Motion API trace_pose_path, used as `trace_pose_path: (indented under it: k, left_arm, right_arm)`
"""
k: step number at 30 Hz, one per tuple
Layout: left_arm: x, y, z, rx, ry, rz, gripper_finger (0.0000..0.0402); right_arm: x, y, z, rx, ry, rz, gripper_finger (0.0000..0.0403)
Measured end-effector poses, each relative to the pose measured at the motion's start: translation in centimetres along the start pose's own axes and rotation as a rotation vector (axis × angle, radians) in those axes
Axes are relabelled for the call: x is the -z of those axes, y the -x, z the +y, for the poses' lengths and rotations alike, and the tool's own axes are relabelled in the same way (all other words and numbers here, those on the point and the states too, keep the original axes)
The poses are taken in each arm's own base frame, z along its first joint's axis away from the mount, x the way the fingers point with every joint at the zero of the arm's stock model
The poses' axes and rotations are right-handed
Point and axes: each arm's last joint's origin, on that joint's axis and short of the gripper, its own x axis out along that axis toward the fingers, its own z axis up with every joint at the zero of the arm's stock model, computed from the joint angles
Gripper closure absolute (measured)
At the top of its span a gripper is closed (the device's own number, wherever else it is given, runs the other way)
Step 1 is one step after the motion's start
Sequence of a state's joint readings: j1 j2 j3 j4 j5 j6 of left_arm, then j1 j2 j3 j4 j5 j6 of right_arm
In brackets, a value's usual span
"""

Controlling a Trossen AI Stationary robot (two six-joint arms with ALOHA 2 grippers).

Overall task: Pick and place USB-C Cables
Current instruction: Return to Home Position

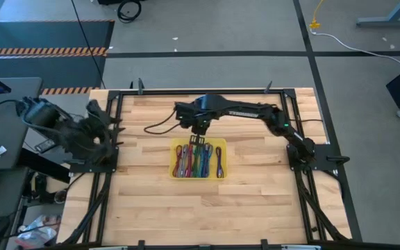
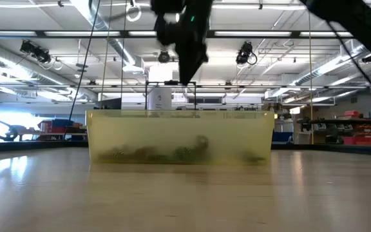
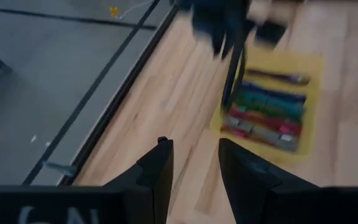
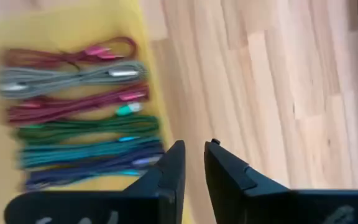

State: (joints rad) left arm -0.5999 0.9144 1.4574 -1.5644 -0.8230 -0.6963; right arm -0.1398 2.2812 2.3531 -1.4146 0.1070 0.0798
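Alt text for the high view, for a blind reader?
A yellow tray mid-table holds a row of coloured USB-C cables, one blue bundle set apart. The right gripper hovers over the tray's edge toward the picture's top; the left arm sits folded at the left edge of the wooden table.

A translucent yellow rectangular bin (image 2: 108, 138) stood on the pale wooden bench (image 2: 185, 200); dim cable bundles (image 2: 182, 153) lay along its floor. The dark right gripper (image 2: 187, 76) hung above its middle, clear of the rim.
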Motion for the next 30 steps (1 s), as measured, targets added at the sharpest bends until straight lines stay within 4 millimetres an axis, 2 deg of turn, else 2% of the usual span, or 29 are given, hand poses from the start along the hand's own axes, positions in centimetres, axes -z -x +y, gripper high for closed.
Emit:
trace_pose_path:
  k: [3,7,12,15,20,23,26,30]
  left_arm:
    - [2.0,-1.6,-1.0,-0.012,-0.017,0.050,0.0271]
    - [5.7,-3.4,-1.8,0.059,0.035,0.063,0.0285]
    - [9.9,-5.0,-2.6,0.274,0.181,-0.016,0.0309]
    - [12.0,-6.0,-2.9,0.383,0.245,-0.082,0.0325]
    - [14.7,-7.6,-3.2,0.499,0.321,-0.165,0.0356]
    - [16.2,-8.4,-3.6,0.588,0.340,-0.173,0.0384]
    - [17.4,-9.2,-4.0,0.687,0.360,-0.175,0.0395]
    - [18.7,-10.1,-4.6,0.797,0.421,-0.206,0.0394]
  right_arm:
    - [1.6,4.7,0.7,-0.013,-0.050,-0.115,0.0347]
    - [5.1,13.5,1.6,0.040,-0.092,-0.352,0.0365]
    - [11.9,24.3,2.2,-0.012,-0.198,-0.703,0.0392]
    - [16.4,28.8,2.4,-0.143,-0.222,-0.841,0.0399]
    - [22.8,33.8,2.0,-0.429,-0.254,-0.979,0.0389]
    - [25.2,35.5,1.9,-0.581,-0.196,-1.014,0.0380]
    - [26.3,36.7,2.6,-0.671,-0.003,-1.097,0.0376]
    - [26.6,37.2,5.0,-0.798,0.396,-1.187,0.0377]
